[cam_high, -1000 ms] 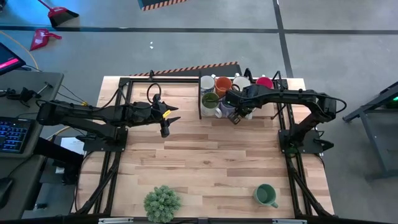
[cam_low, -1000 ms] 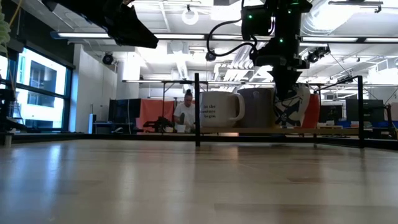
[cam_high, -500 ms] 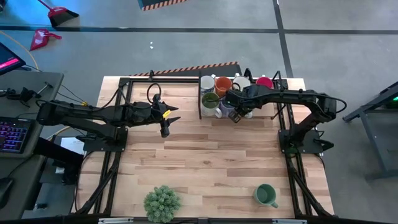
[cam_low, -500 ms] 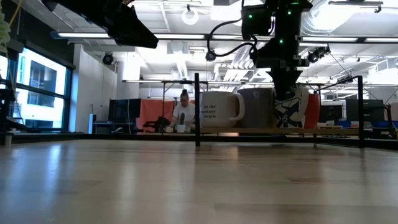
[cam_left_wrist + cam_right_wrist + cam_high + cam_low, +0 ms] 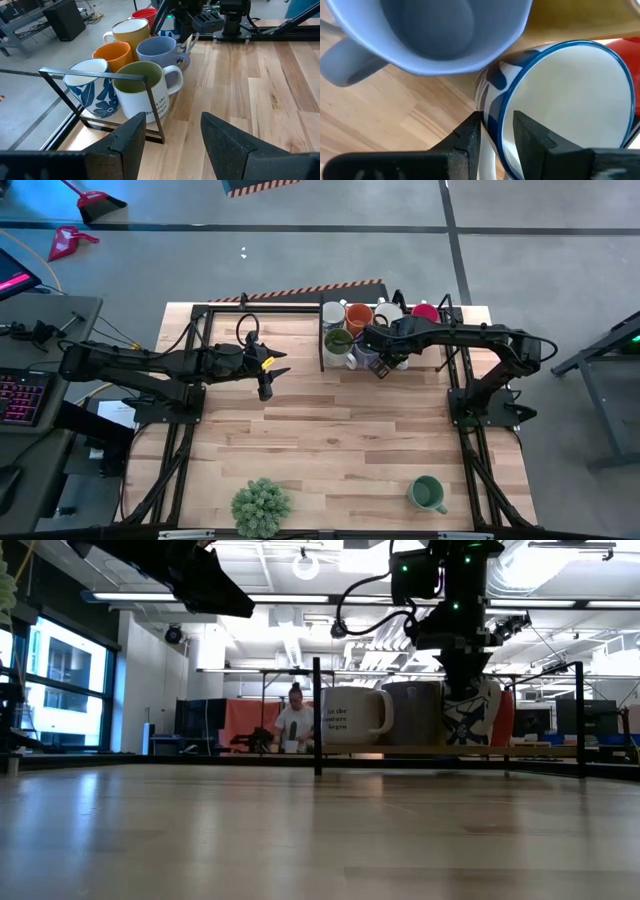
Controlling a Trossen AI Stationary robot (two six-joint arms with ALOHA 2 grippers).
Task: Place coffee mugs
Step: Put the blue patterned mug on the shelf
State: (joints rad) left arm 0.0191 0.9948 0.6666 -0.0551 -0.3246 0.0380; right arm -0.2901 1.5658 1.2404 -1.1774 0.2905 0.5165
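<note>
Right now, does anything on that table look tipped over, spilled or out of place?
Nothing is spilled or tipped. One dark green mug stands alone at the table's near right corner, far from the cluster of mugs at the back. The right gripper straddles the rim of a blue-and-white mug there; the left gripper waits open.

The left arm is reaching in from the left edge of the high view toward mid-frame, and its gripper (image 5: pixel 268 377) is hanging above the upper-centre area with its fingers (image 5: pixel 129 137) spread apart, gripping nothing. The right arm is stretching from the right side leftward across the upper part of the frame, wrist bent downward. Its gripper (image 5: pixel 380 365) is pointing down, fingers (image 5: pixel 469 135) standing close together on either side of a mug (image 5: pixel 560 105) rim.
</note>
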